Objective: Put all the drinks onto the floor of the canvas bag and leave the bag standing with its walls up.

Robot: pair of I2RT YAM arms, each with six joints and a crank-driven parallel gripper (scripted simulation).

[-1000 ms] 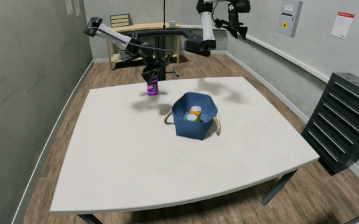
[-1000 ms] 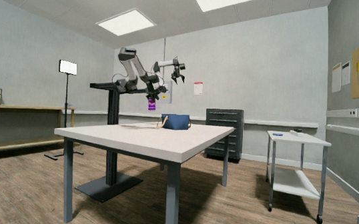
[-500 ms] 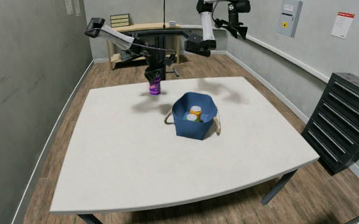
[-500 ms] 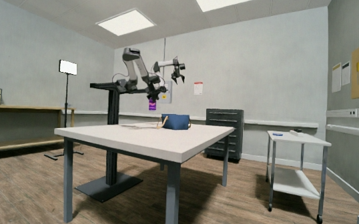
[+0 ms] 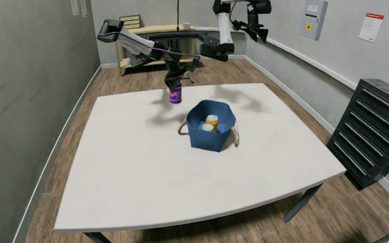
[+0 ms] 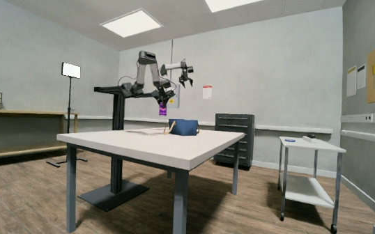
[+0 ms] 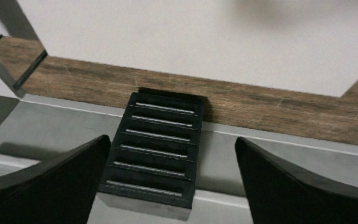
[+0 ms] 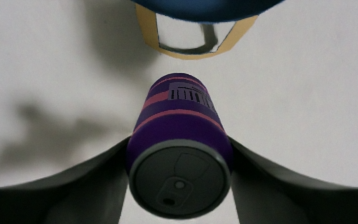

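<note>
Purple with pink bands, the can (image 5: 176,95) (image 6: 162,109) (image 8: 179,125) hangs above the table (image 5: 181,181) (image 6: 147,143) (image 7: 205,40) (image 8: 310,100), clasped by the right gripper (image 5: 175,84) (image 6: 162,102) (image 8: 179,138); then the blue bag (image 5: 207,140) (image 6: 184,127) (image 8: 210,7) stands, holding orange (image 5: 212,122) and green (image 5: 207,128) cans; the left gripper (image 5: 260,37) (image 6: 186,84) (image 7: 173,138) gapes wide.

Left gripper (image 7: 172,145) open, nothing between fingers — black drawer cabinet (image 7: 152,150) beyond, against gray wall; pale tabletop (image 7: 200,40) above — wood floor (image 7: 240,100) between.

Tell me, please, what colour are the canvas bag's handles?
Tan; clearest in the right wrist view.
</note>
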